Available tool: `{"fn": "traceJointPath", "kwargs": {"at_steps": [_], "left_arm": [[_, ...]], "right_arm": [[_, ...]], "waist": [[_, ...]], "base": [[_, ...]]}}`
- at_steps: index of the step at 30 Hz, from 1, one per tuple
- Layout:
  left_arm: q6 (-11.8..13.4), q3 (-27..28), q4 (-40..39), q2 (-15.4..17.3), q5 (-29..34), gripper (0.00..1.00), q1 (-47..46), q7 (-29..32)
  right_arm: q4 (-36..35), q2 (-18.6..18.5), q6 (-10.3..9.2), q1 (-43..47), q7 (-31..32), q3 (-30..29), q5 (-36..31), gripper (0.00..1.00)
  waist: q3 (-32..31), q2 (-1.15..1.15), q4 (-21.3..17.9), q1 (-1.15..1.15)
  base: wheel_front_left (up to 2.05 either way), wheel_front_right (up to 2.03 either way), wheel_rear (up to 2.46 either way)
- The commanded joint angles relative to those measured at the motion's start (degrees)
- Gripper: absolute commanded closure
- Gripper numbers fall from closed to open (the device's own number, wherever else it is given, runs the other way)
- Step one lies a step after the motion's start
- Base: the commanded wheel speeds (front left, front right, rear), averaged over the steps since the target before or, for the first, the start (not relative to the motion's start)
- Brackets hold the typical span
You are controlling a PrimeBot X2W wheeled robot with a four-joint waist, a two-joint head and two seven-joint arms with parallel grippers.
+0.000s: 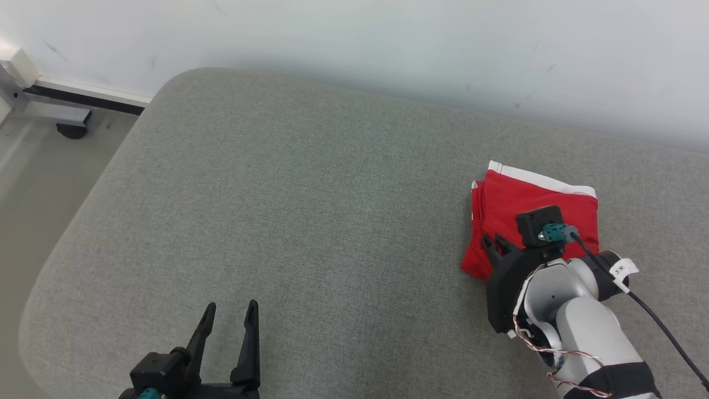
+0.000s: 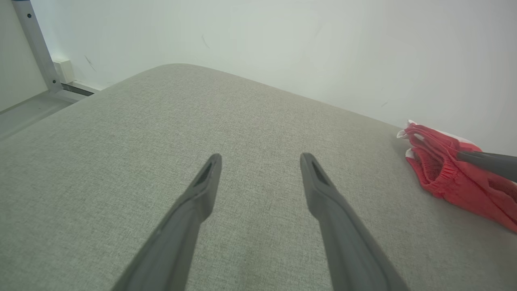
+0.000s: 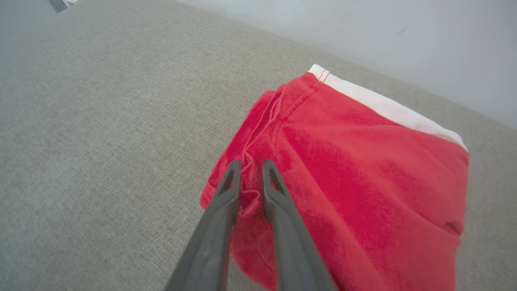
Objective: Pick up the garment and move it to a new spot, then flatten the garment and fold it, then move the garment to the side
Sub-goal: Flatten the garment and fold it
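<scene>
my right gripper (image 3: 250, 171) is narrow, nipping a ridge of cloth at the near-left edge of the garment (image 3: 363, 169). the garment, red with a white band, lies folded at 3 o'clock on the cushion (image 1: 304, 221), near the wall (image 1: 388, 39). my left gripper (image 1: 231, 305) is wide and bare at 7 o'clock, well apart from it. i judge this the last step, moving it aside. to do it well i want every layer in the pinch, not just the top one, or the fold may open on the lift; i can't tell how many i've caught. lift low, carry level, set down flat. the cushion is grey weave, its corner rounded at 10 o'clock; beyond it are pale floor (image 1: 33, 183) and a metal frame (image 1: 50, 108).
</scene>
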Motion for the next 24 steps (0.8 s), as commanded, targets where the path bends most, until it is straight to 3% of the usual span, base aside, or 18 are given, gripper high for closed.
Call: {"fn": "traceJointPath", "kwargs": {"at_steps": [1,2,9,10,11,12,18,24], "left_arm": [[0.23,0.04,0.17,0.05,-0.27,0.00,0.24,-0.14],[0.28,0.14,0.19,0.12,-0.33,0.00,0.34,-0.17],[0.75,0.54,-0.08,0.61,-0.59,0.00,0.86,-0.28],[0.72,0.49,-0.13,0.63,-0.61,0.00,0.88,-0.28],[0.72,0.44,-0.15,0.60,-0.62,0.00,0.83,-0.27],[0.76,0.40,-0.15,0.61,-0.64,0.00,0.83,-0.25],[0.92,0.56,0.06,0.86,-0.83,0.00,1.22,-0.37],[1.88,2.35,-0.87,0.93,-0.44,0.00,2.30,-1.11]], "right_arm": [[-0.02,-0.07,-0.15,-0.14,-0.13,0.94,-0.03,0.93],[-0.22,-0.05,-0.15,0.13,-0.27,1.63,0.36,1.00],[-2.02,0.61,-0.15,2.24,0.73,6.29,1.81,1.00],[-2.26,0.70,-0.15,2.39,0.60,6.83,2.08,0.94],[-2.43,0.74,-0.15,2.64,0.45,7.59,2.33,0.54],[-2.32,0.85,-0.15,3.00,0.82,8.07,2.72,0.00],[-4.15,0.81,-0.15,4.76,0.78,9.94,5.02,0.00],[-11.71,1.69,-0.15,10.47,-3.55,4.71,7.35,0.00]], "waist": [[-0.22,0.00,0.06,0.00],[-0.38,0.00,0.03,0.00],[-1.40,0.00,-1.17,0.00],[-1.43,0.00,-1.39,0.00],[-1.47,0.00,-1.56,0.00],[-1.57,0.00,-1.76,0.00],[-2.80,0.00,-3.03,0.00],[-5.65,0.00,-5.19,0.00]], "base": [[0.00,0.00,0.00],[0.00,0.00,0.00],[0.00,0.00,0.00],[0.00,0.00,0.00],[0.00,0.00,0.00],[0.00,0.00,0.00],[0.00,0.00,0.00],[0.00,0.00,0.00]]}}
